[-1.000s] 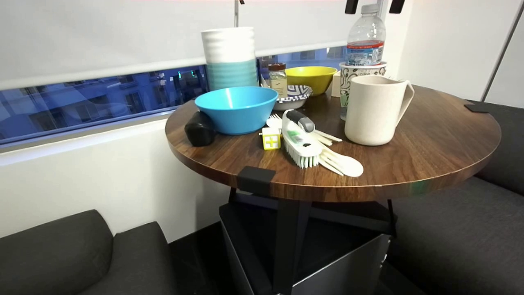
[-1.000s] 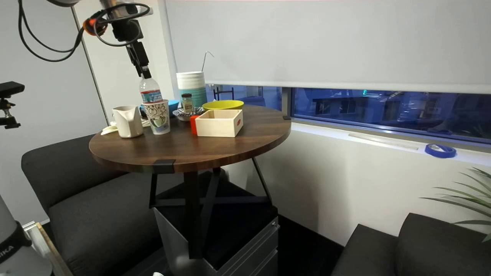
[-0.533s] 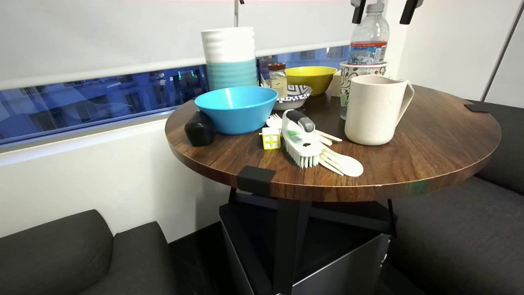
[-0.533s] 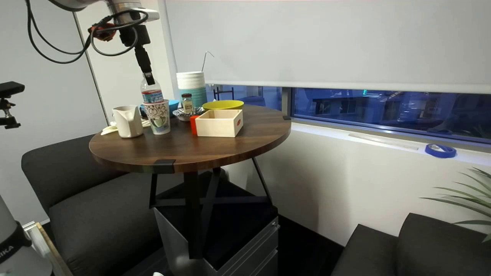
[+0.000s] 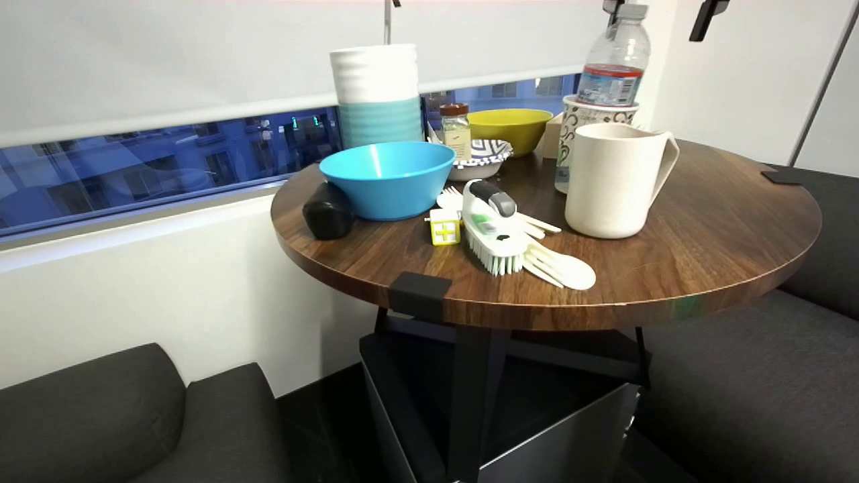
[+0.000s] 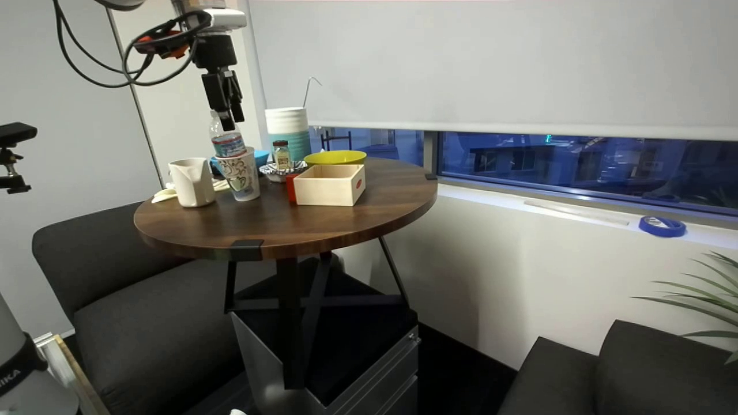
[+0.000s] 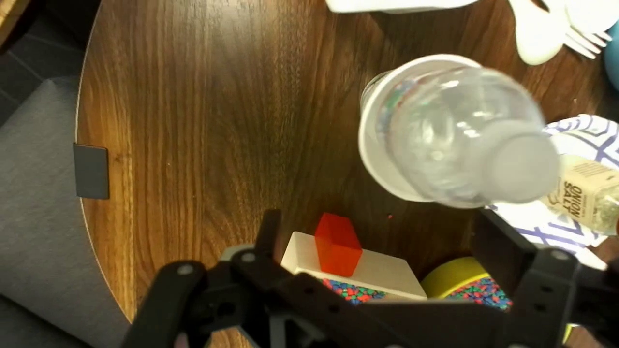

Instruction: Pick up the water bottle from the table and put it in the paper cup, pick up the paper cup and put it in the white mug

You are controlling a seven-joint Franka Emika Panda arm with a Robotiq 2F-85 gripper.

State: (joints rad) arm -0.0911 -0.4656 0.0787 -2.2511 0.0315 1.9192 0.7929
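Note:
The water bottle [image 5: 612, 86] stands inside the paper cup [image 5: 570, 131], upper half above the rim. Bottle and cup lean, in an exterior view with the bottle's top to the right. The cup [image 6: 239, 176] is on the round table [image 6: 323, 222], beside the white mug [image 6: 192, 183]. The mug [image 5: 607, 181] partly hides the cup. My gripper [image 6: 233, 121] is open near the bottle's upper part. In the wrist view the jaws [image 7: 384, 237] are apart with nothing between them; the bottle [image 7: 459, 130] is outside them. I cannot tell whether a finger touches the bottle.
A wooden box [image 6: 328, 187] with a red block [image 7: 338, 244] and a yellow bowl [image 7: 454, 275] lie below the jaws. A patterned bowl with a spice jar [image 7: 587, 193], a blue bowl [image 5: 389, 181], a brush [image 5: 493, 228] and white utensils [image 5: 570, 268] are on the table.
My gripper has moved right and turned, its fingers lower beside the bottle. The bottle and cup have shifted slightly and lean more than before. The mug has not moved.

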